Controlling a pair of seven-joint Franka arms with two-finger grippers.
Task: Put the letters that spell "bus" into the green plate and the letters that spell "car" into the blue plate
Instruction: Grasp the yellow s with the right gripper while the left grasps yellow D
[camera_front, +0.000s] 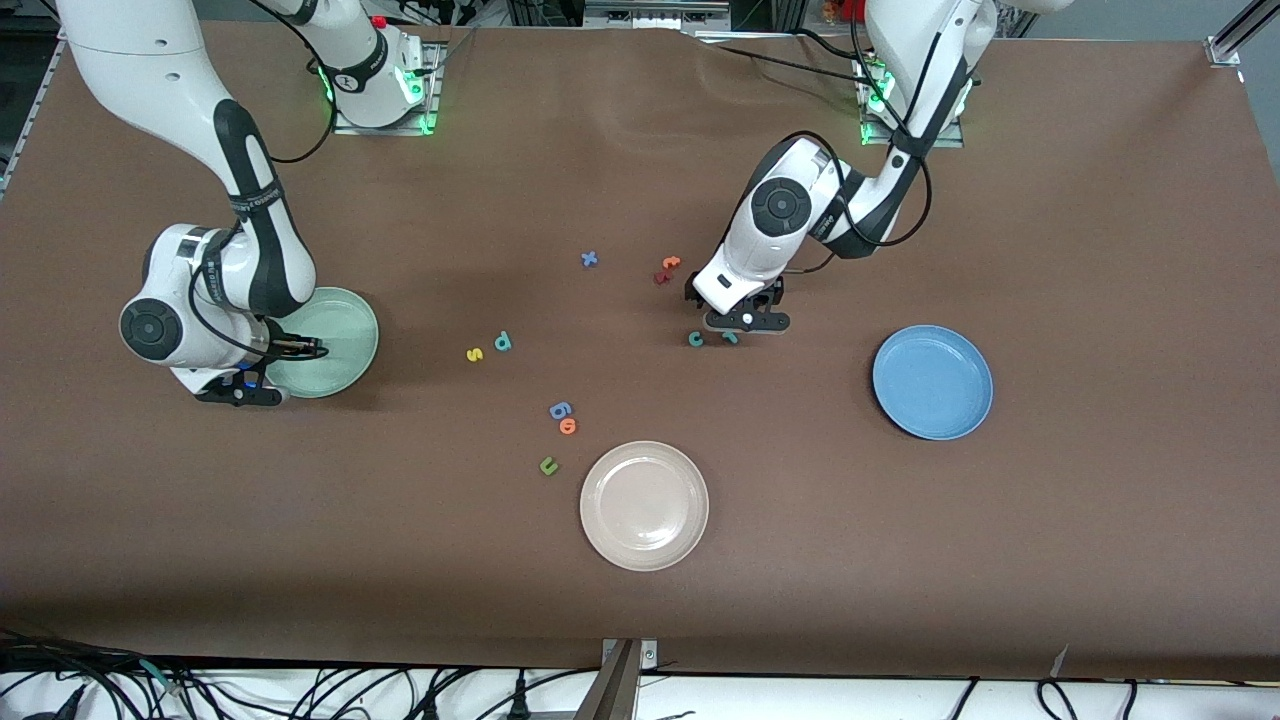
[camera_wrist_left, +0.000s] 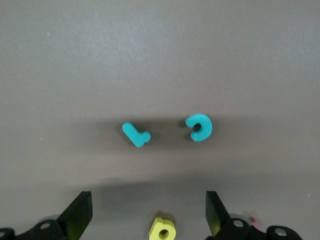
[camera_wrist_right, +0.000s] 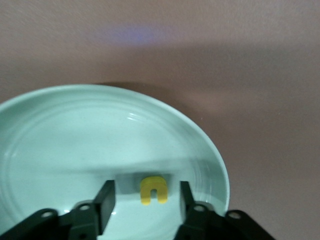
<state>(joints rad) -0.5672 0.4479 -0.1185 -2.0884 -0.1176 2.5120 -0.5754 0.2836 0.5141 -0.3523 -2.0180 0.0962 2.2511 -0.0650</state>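
R gripper (camera_wrist_right: 145, 202) over the green plate (camera_wrist_right: 60, 130), fingers apart, yellow u (camera_wrist_right: 153, 190) lying free on the plate between them; I lift straight up. L gripper (camera_wrist_left: 148, 215) spread above yellow a (camera_wrist_left: 162, 230), c (camera_wrist_left: 199, 127) and r (camera_wrist_left: 135, 134) just ahead.

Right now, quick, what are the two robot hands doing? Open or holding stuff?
Left hand: open, empty, over the yellow a beside the teal r and teal c.
Right hand: open, empty; yellow u lies in the green plate between its fingers.
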